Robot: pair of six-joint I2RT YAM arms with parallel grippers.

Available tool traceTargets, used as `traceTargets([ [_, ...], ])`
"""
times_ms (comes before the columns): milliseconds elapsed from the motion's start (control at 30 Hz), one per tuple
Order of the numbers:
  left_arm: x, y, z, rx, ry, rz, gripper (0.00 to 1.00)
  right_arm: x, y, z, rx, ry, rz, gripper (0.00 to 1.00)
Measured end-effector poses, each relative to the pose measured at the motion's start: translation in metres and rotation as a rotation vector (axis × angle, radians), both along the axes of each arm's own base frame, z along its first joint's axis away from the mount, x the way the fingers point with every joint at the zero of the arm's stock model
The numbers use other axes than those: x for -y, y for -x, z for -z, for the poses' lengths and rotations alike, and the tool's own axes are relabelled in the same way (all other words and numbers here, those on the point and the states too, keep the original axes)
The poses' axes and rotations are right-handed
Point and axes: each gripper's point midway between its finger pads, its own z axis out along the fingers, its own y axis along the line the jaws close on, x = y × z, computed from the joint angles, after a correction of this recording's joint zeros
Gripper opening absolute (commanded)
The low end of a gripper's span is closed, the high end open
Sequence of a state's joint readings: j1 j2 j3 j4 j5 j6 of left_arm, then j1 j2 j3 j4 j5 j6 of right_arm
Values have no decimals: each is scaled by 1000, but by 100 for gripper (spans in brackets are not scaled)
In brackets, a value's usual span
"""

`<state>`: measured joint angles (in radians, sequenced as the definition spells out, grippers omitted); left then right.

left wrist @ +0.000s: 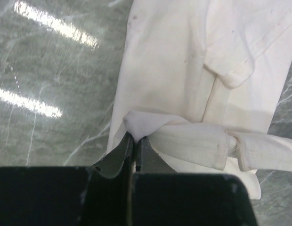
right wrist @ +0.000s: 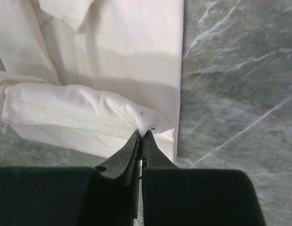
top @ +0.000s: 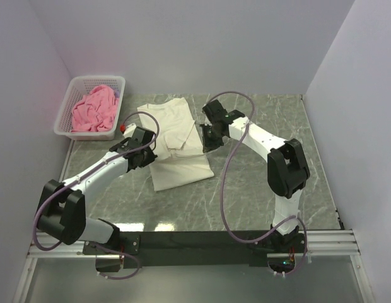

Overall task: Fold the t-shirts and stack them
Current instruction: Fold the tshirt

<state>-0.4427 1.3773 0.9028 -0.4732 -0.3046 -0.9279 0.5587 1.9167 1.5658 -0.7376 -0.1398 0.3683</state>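
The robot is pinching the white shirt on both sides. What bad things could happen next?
The left pincer and the right pincer each hold only a small nip of the soft cream-white cotton t-shirt, so the cloth might slip out mid-fold. The edge stretched between them looks rolled and bunched, so laid down like this the fold could end up lumpy or crooked.

The cream-white t-shirt [top: 183,170] lies folded into a long strip on the table [top: 258,189], a hemmed band raised taut across it, while the pink t-shirt [top: 93,108] sits crumpled, seemingly unfolded, in the basket [top: 98,78].
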Motion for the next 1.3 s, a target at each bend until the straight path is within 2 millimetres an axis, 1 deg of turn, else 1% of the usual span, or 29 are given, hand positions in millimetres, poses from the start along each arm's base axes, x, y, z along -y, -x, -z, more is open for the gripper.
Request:
traceTargets([
  [100, 0, -8, 4, 12, -5, 2, 1, 0, -10, -3, 21, -9, 8, 0],
  [267, 2, -13, 17, -8, -19, 10, 1, 1, -15, -3, 33, -9, 17, 0],
  [467, 2, -17, 17, 7, -14, 5, 1, 2, -23, 7, 39, 2, 28, 0],
  [633, 1, -14, 24, 0, -16, -5, 1, 1, -29, 19, 32, 13, 32, 0],
  [800, 0, -15, 30, -6, -12, -18, 1, -1, -34, 16, 48, 5, 36, 0],
  [1033, -3, -20, 32, 11, -9, -45, 1, -5, -46, 7, 90, -9, 42, 0],
  [1167, -5, -21, 33, 14, -10, -55, 1, -8, -51, 11, 89, -8, 43, 0],
  [1300, -6, -21, 34, 17, -13, -61, 1, -11, -56, 21, 78, -1, 44, 0],
])
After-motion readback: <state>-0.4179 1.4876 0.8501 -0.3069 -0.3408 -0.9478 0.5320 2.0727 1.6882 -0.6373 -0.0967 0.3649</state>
